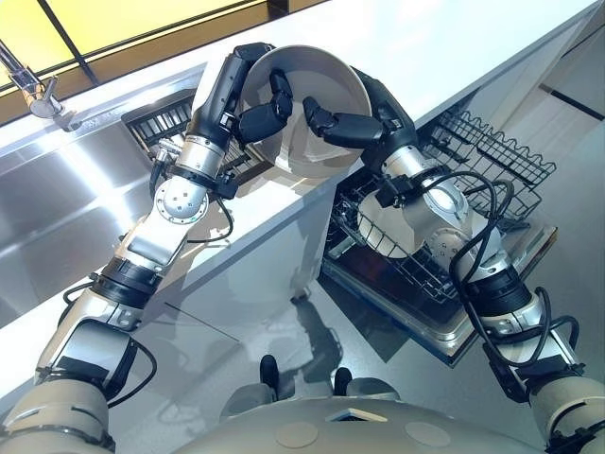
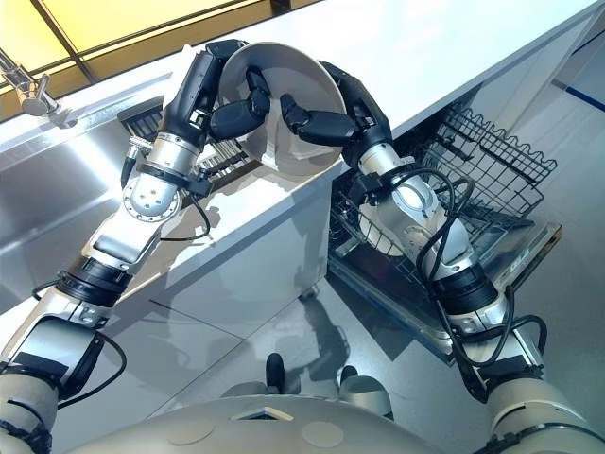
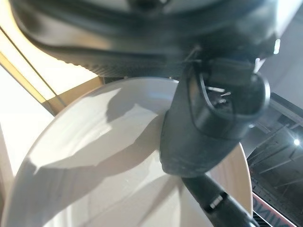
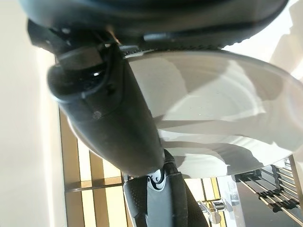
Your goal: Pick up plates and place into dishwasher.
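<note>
My left hand [image 1: 225, 90] clamps the plate and right hand [image 1: 371, 112] is closing on it [image 1: 319, 83], upper centre; the eye views add the dishwasher rack [image 1: 487, 151].

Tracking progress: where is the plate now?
Eye views: the plate is between left hand and right hand above the counter edge, left of the dishwasher rack.

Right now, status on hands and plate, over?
Left hand shut and right hand closing on plate, tilted above counter. Dishwasher rack pulled out, right side. Nothing seen blocking.
</note>
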{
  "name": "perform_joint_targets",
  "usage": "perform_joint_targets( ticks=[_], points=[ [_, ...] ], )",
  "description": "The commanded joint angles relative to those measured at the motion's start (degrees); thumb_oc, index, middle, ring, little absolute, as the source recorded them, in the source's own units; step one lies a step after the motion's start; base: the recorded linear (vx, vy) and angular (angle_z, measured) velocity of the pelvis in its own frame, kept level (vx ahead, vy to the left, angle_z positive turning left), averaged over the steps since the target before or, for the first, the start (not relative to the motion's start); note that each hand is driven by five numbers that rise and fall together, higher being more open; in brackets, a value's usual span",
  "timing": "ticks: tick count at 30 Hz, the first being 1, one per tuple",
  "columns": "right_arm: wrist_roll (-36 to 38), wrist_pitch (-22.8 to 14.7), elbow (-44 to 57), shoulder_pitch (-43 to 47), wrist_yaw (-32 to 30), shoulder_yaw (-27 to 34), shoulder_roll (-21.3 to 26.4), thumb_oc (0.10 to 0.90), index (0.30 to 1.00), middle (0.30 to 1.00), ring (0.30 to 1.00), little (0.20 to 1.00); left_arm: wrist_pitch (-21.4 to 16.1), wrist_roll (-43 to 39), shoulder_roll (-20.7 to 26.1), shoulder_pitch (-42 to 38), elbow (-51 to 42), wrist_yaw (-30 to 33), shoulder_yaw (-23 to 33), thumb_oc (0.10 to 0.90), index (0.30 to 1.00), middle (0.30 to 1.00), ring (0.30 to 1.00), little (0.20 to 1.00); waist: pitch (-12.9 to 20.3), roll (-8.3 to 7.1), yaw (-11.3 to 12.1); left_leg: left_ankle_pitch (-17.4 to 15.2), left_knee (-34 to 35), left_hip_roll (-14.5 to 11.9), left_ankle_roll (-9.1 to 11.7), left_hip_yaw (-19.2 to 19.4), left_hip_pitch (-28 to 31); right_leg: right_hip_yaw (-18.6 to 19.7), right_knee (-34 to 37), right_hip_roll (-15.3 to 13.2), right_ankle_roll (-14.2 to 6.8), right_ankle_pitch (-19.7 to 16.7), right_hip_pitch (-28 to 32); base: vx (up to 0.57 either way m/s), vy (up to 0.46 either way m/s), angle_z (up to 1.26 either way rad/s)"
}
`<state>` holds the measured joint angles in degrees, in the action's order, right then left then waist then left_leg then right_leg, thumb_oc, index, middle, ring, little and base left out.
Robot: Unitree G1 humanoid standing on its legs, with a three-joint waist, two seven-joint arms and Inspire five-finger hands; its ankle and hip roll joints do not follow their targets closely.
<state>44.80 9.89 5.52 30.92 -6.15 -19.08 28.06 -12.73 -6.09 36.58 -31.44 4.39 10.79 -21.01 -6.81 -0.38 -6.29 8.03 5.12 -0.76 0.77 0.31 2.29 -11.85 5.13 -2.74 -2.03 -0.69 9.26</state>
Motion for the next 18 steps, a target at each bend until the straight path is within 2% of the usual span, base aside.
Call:
perform_joint_targets(
  ticks=[1, 5, 8, 9, 10, 12, 14, 15, 18],
  points=[
    [1.1, -5.7, 1.8, 8.9, 0.5, 0.0, -2.8, 0.1, 0.3, 0.3, 0.3, 0.2, -10.6, 2.9, 1.2, -11.3, -9.2, 3.1, -2.6, 0.1, 0.3, 0.3, 0.3, 0.2, 6.4, 0.21, 1.5, -8.0, -0.5, 0.8, 1.5, 4.8, 3.0, 0.7, -7.5, 2.1, -4.2, 5.2, -4.9, 0.0, -0.016, 0.06],
    [1.9, -6.4, 2.0, 8.7, 0.1, 0.3, -2.0, 0.1, 0.3, 0.3, 0.3, 0.2, -11.4, 7.8, 3.5, -11.7, -10.4, 6.6, -1.5, 0.1, 0.3, 0.3, 0.3, 0.2, 6.3, 0.04, 1.7, -8.0, -0.4, 0.7, 1.7, 4.8, 3.0, 0.6, -7.2, 2.1, -4.2, 5.0, -4.8, 0.0, -0.016, 0.04],
    [3.4, -8.6, 1.5, 9.5, -0.8, 1.3, -0.1, 0.1, 0.3, 0.3, 0.3, 0.2, -9.6, 4.6, 6.8, -11.6, -9.8, 5.8, 0.8, 0.1, 0.3, 0.3, 0.3, 0.2, 6.2, -0.08, 1.9, -7.9, -0.4, 0.5, 2.0, 4.9, 3.0, 0.4, -7.1, 2.1, -4.2, 4.7, -4.8, 0.0, 0.0, 0.0],
    [3.1, -9.5, 1.1, 9.7, -1.2, 1.6, 0.0, 0.1, 0.3, 0.3, 0.3, 0.2, -7.3, 2.8, 7.3, -11.1, -9.4, 4.6, 1.5, 0.331, 0.498, 0.498, 0.498, 0.431, 6.2, -0.07, 2.0, -7.9, -0.5, 0.4, 2.0, 4.9, 3.1, 0.4, -7.2, 2.2, -4.2, 4.7, -4.9, 0.0, 0.0, 0.0],
    [2.9, -9.8, 1.0, 9.9, -1.3, 1.8, 0.1, 0.1, 0.3, 0.3, 0.3, 0.2, -6.3, 2.1, 7.4, -10.9, -9.4, 4.4, 1.9, 0.8, 0.9, 0.9, 0.9, 0.9, 6.2, -0.05, 2.0, -7.9, -0.5, 0.4, 2.1, 5.0, 3.1, 0.4, -7.2, 2.2, -4.2, 4.7, -4.9, 0.0, 0.0, 0.0],
    [0.4, -11.6, 0.8, 10.7, -3.5, 3.0, 0.5, 0.1, 0.3, 0.3, 0.3, 0.2, 0.7, -3.5, 8.8, -11.0, -7.5, 0.7, 3.2, 0.8, 0.9, 0.9, 0.9, 0.9, 6.0, 0.19, 1.9, -7.8, -0.5, 0.3, 2.0, 5.1, 3.2, 0.3, -7.2, 2.2, -4.3, 4.5, -4.9, 0.0, 0.0, 0.0],
    [-4.0, -13.5, 0.5, 11.1, -5.9, 4.6, 1.3, 0.1, 0.3, 0.3, 0.3, 0.2, 5.8, -9.3, 10.2, -11.8, -5.4, -2.2, 3.7, 0.8, 0.9, 0.9, 0.9, 0.9, 6.1, 0.41, 1.7, -7.9, -0.5, 0.1, 2.0, 5.3, 3.4, 0.3, -7.2, 2.1, -4.5, 4.4, -4.9, 0.0, 0.0, 0.0],
    [-4.8, -13.4, 0.4, 11.3, -6.5, 5.2, 1.5, 0.1, 0.3, 0.3, 0.3, 0.2, 6.7, -11.1, 10.6, -12.0, -4.7, -3.1, 4.0, 0.8, 0.9, 0.9, 0.9, 0.9, 6.1, 0.49, 1.6, -7.9, -0.6, 0.1, 2.0, 5.4, 3.5, 0.3, -7.2, 2.1, -4.5, 4.4, -4.9, 0.0, 0.0, 0.0],
    [-16.7, -15.5, -1.7, 12.8, -13.4, 10.5, 5.4, 0.1, 0.3, 0.3, 0.3, 0.2, 12.7, -22.5, 13.3, -13.3, 0.8, -10.1, 6.4, 0.8, 0.9, 0.9, 0.9, 0.9, 6.5, 1.2, 0.9, -8.0, -0.6, -0.2, 2.1, 6.0, 3.7, 0.4, -7.1, 2.0, -4.9, 4.3, -4.9, 0.02, -0.008, -0.05]
  ],
)
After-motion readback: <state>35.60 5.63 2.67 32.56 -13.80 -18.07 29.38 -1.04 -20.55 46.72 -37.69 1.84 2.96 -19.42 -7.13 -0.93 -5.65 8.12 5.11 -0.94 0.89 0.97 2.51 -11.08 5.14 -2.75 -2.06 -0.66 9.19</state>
